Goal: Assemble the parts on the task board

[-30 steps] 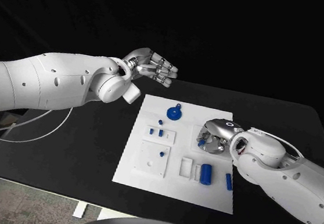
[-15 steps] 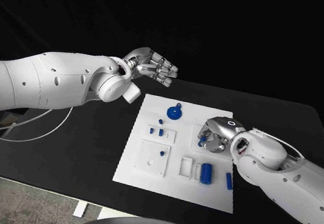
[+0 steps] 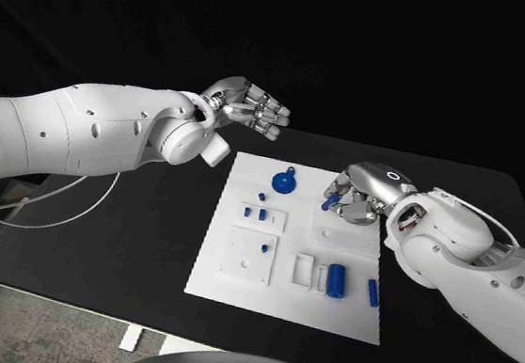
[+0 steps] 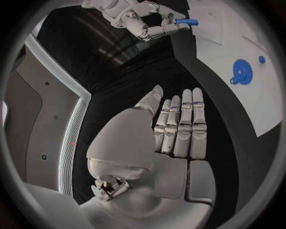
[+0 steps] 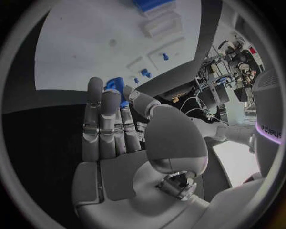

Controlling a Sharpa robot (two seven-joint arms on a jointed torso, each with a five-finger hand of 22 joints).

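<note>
Blue part pinched by right hand | left hand spread, empty

The right hand pinches a small blue part between thumb and fingertips; beyond lies the white task board, bearing blue parts; black surface alongside.

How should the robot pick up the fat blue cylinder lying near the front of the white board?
Probably by its long curved sides, coming straight down from above. The blue cylinder lies flat on the task board, so its round ends face along the board. A white holder and a thinner blue pin sit close on either side, so fingers should slip in carefully.
</note>
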